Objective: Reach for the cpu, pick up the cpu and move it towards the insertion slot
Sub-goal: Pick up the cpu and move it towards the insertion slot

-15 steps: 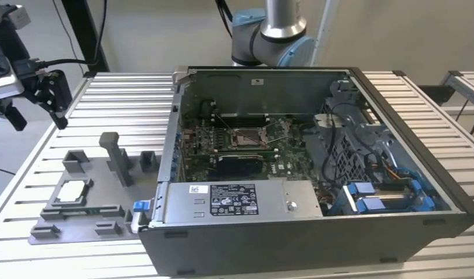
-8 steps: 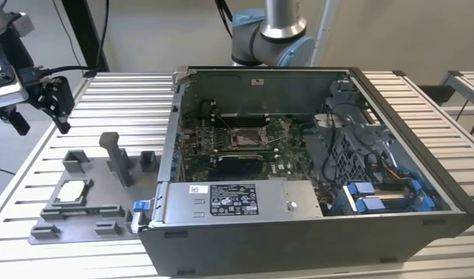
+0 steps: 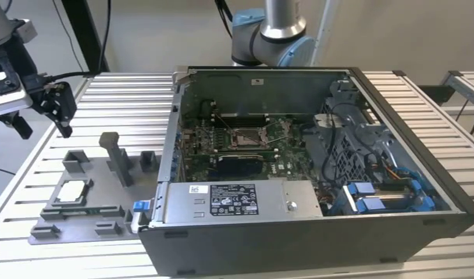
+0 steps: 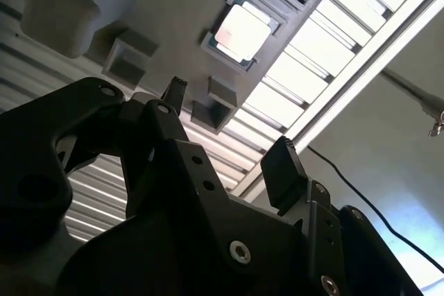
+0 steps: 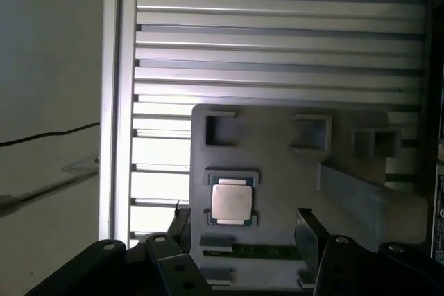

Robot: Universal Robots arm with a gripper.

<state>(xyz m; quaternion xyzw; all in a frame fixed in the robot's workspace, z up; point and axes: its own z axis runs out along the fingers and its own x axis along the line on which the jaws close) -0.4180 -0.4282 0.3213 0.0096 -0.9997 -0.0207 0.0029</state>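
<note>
Two fingers [image 3: 64, 119] of the claw [image 3: 44, 129] stand spread apart with nothing between them: released, empty. It hangs in the upper left of the exterior view, above the slatted table [image 3: 120, 99].

The cpu [image 3: 72, 192] lies flat in its nest on the grey fixture plate [image 3: 109, 195], lower left of that frame, well below the claw and just beside the computer case [image 3: 314, 244]. The slot [image 3: 248, 136] sits mid-frame inside the case on the green board [image 3: 194, 157]: shiny frame, dark centre, well apart from both claw and cpu.

My read: the reach is barely begun. To do it well:
- Centre the claw over the cpu and square it to two opposite edges before descending.
- The nest walls hug the cpu, so the fingers likely need to land in the gaps, not on the walls.
- Keep clear of the tall post [image 3: 113, 154] standing near the nest.
- Thin plate, so a light grip and a level approach seem right.

Views:
- The exterior view gives the height gap and where the slot is relative to the plate.
- The first wrist view looks straight down on the cpu [image 5: 231, 201] between the fingertips and gives alignment; the cpu looks nearer one finger [image 5: 182, 216] than the other, so off-centre.
- The second wrist view shows the cpu [image 4: 241, 30] obliquely beyond one finger [image 4: 281, 157], plus the table edge.
</note>
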